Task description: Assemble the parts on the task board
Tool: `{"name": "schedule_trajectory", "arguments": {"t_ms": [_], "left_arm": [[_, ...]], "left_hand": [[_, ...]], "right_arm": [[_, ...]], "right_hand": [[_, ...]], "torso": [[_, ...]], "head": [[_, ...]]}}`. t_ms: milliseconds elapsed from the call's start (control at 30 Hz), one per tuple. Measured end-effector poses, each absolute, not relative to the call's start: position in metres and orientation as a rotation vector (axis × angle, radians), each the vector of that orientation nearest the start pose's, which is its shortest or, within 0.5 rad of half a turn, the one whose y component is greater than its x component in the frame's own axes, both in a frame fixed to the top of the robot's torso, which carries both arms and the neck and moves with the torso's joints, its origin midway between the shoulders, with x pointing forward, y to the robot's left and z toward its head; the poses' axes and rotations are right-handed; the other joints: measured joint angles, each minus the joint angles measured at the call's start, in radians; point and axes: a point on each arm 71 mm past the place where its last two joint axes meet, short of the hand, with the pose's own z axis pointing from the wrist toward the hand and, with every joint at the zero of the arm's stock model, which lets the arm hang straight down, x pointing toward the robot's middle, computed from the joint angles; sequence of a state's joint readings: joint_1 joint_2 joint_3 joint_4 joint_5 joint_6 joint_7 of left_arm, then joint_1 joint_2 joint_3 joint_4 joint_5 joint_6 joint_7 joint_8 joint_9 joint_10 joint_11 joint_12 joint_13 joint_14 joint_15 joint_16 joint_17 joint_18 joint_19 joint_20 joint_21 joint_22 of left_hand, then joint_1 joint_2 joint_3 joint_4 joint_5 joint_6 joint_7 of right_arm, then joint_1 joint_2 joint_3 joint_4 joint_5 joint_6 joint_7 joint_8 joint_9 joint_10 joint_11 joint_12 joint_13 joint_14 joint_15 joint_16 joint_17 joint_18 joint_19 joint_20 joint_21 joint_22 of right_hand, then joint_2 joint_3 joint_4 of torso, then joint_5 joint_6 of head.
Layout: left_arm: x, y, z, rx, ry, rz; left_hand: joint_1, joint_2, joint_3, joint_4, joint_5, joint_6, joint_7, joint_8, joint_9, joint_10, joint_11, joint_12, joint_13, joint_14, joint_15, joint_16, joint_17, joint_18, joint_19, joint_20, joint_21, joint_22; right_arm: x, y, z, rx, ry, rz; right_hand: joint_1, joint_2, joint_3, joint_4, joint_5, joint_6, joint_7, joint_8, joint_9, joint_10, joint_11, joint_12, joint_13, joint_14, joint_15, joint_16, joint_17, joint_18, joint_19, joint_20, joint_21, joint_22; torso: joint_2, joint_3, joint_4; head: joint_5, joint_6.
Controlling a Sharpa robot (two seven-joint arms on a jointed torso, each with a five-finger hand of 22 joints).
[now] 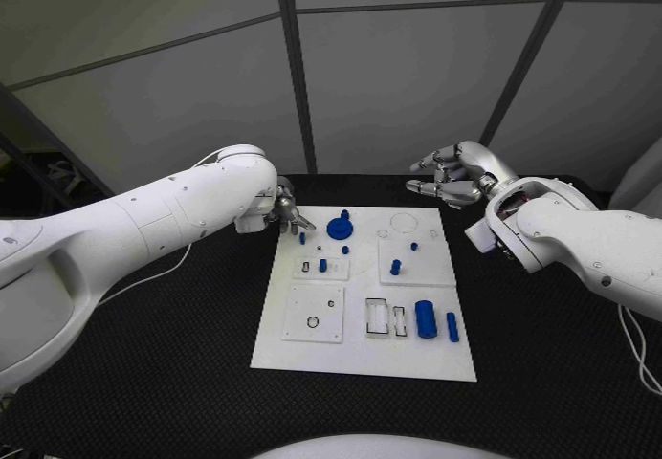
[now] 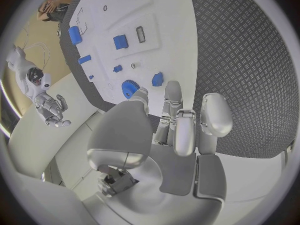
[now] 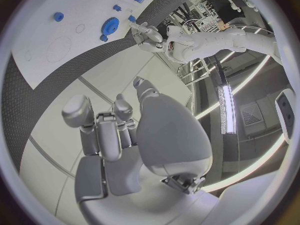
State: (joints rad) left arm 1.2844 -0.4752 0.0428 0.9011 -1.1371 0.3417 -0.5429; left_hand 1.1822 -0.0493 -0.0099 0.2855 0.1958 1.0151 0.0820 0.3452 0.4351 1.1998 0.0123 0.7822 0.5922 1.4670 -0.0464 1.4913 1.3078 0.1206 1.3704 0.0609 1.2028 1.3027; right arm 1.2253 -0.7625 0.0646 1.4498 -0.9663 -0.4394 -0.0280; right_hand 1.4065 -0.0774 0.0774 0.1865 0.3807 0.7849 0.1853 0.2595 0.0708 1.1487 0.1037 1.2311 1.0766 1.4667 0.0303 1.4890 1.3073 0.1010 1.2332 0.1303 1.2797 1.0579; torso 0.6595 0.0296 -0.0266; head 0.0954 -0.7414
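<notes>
The black table [image 1: 165, 363] carries the white task board [image 1: 362, 359] at centre, long axis running 12 to 6 o'clock. Nothing lies on the table between either hand and the board.

Blue parts counted in the head view: one gear [image 1: 341, 229] near the far edge at 12 o'clock, one fat cylinder [image 1: 425, 319] and one slim bar [image 1: 452, 326] at about 4 o'clock, plus several small pegs mid-board (too small to count reliably).

Left hand [image 1: 287, 216] sits at the board's 10 o'clock corner, just beside the gear; fingers apart, nothing held. The left wrist view shows its fingertips [image 2: 172, 91] above the board edge, clear of the gear [image 2: 129, 89].

Right hand [image 1: 452, 177] hovers off the board past its 1 o'clock corner, fingers loosely curled, gripping nothing. The right wrist view confirms an empty palm [image 3: 125, 130] and also catches the left hand [image 3: 147, 36] across the board.
</notes>
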Motion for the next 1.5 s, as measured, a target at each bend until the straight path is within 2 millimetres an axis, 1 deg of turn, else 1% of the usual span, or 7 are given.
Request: {"name": "schedule_trajectory", "arguments": {"t_ms": [833, 867, 900, 1033, 1200, 1267, 1500], "left_arm": [[0.5860, 0.2092, -0.1991, -0.251, 2.362, -0.163], [0.5860, 0.2090, -0.1991, -0.250, 2.362, -0.163], [0.5860, 0.2090, -0.1991, -0.250, 2.362, -0.164], [0.5860, 0.2089, -0.1992, -0.252, 2.361, -0.166], [0.5859, 0.2086, -0.1992, -0.254, 2.363, -0.173], [0.5859, 0.2085, -0.1993, -0.256, 2.363, -0.177], [0.5855, 0.2076, -0.1993, -0.266, 2.367, -0.197]], "left_hand": [[0.043, 0.031, 0.005, -0.005, 0.000, 0.011, -0.011, 0.004, 0.004, 0.005, -0.005, 0.010, -0.006, -0.004, -0.004, 0.011, 0.000, -0.001, 0.011, -0.003, 0.016, 0.005], [0.049, 0.036, 0.008, -0.008, 0.000, 0.011, -0.011, 0.004, 0.004, 0.005, -0.005, 0.013, -0.007, -0.004, -0.004, 0.011, 0.000, -0.066, 0.011, -0.004, 0.016, 0.005], [0.058, 0.044, 0.013, -0.013, 0.000, 0.011, -0.011, 0.004, 0.005, 0.007, -0.007, 0.015, -0.008, -0.004, -0.004, 0.011, 0.000, -0.069, 0.014, -0.007, 0.016, 0.005], [0.097, 0.062, 0.036, -0.030, -0.014, 0.014, -0.014, 0.008, 0.009, 0.009, -0.009, 0.015, -0.011, 0.000, -0.007, 0.019, 0.000, -0.015, 0.015, -0.008, 0.021, 0.005], [0.124, 0.071, 0.054, -0.048, -0.022, 0.018, -0.018, 0.012, 0.014, 0.009, -0.016, 0.015, -0.015, -0.003, -0.011, 0.019, 0.000, -0.017, 0.018, -0.011, 0.027, 0.005], [0.139, 0.075, 0.065, -0.055, -0.028, 0.022, -0.022, 0.015, 0.017, 0.009, -0.016, 0.015, -0.017, -0.003, -0.012, 0.027, 0.000, -0.069, 0.018, -0.011, 0.027, 0.005], [0.198, 0.100, 0.131, -0.111, -0.115, 0.028, -0.028, 0.023, 0.029, 0.018, -0.025, 0.015, -0.031, -0.004, -0.018, 0.039, 0.000, -0.016, 0.025, -0.018, 0.037, 0.005]], "right_arm": [[0.5191, -0.1897, -0.1351, 0.354, 1.528, 0.944], [0.5191, -0.1896, -0.1352, 0.354, 1.528, 0.944], [0.5192, -0.1896, -0.1352, 0.354, 1.528, 0.944], [0.5192, -0.1897, -0.1352, 0.354, 1.528, 0.944], [0.5192, -0.1897, -0.1352, 0.354, 1.529, 0.944], [0.5193, -0.1897, -0.1352, 0.354, 1.529, 0.944], [0.5193, -0.1896, -0.1353, 0.354, 1.529, 0.944]], "right_hand": [[0.000, 0.000, 0.000, 0.000, 0.005, 0.000, 0.000, 0.000, -0.001, 0.000, 0.000, 0.000, 0.000, 0.000, 0.000, 0.000, 0.001, 0.000, 0.000, 0.000, 0.000, 0.000], [0.000, 0.000, 0.000, 0.000, 0.005, 0.000, 0.000, 0.000, -0.001, 0.000, 0.000, 0.000, 0.000, 0.000, 0.000, 0.000, 0.001, 0.000, 0.000, 0.000, 0.000, 0.000], [0.000, 0.000, 0.000, 0.000, 0.005, 0.000, 0.000, 0.000, -0.001, 0.000, 0.000, 0.000, 0.000, 0.000, 0.000, 0.000, 0.001, 0.000, 0.000, 0.000, 0.000, 0.000], [0.000, 0.000, 0.000, 0.000, 0.005, 0.000, 0.000, 0.000, -0.001, 0.000, 0.000, 0.000, 0.000, 0.000, 0.000, 0.000, 0.001, 0.000, 0.000, 0.000, 0.000, 0.000], [0.000, 0.000, 0.003, 0.003, 0.005, 0.000, 0.000, 0.000, -0.001, 0.000, 0.000, 0.000, 0.000, 0.000, 0.000, 0.000, 0.001, 0.000, 0.000, 0.000, 0.000, 0.000], [0.000, 0.000, 0.003, 0.003, 0.005, 0.000, 0.000, 0.000, -0.001, 0.000, 0.000, 0.000, 0.000, 0.000, 0.000, 0.000, 0.001, 0.000, 0.000, 0.000, 0.000, 0.000], [0.000, 0.000, 0.003, 0.003, 0.005, 0.000, 0.000, 0.000, -0.001, 0.000, 0.000, 0.000, 0.000, 0.000, 0.000, 0.000, 0.000, 0.000, 0.000, 0.000, 0.000, 0.000]], "torso": [[0.000, 0.0004, 0.0000], [0.000, 0.0003, 0.0000], [0.000, 0.0003, 0.0000], [0.000, 0.0004, 0.0000], [0.000, 0.0004, 0.0000], [0.000, 0.0004, 0.0000], [0.000, 0.0001, 0.0000]], "head": [[-0.002, -0.003], [-0.002, -0.003], [-0.002, -0.003], [-0.002, -0.004], [-0.002, -0.006], [-0.002, -0.007], [-0.003, -0.008]]}}
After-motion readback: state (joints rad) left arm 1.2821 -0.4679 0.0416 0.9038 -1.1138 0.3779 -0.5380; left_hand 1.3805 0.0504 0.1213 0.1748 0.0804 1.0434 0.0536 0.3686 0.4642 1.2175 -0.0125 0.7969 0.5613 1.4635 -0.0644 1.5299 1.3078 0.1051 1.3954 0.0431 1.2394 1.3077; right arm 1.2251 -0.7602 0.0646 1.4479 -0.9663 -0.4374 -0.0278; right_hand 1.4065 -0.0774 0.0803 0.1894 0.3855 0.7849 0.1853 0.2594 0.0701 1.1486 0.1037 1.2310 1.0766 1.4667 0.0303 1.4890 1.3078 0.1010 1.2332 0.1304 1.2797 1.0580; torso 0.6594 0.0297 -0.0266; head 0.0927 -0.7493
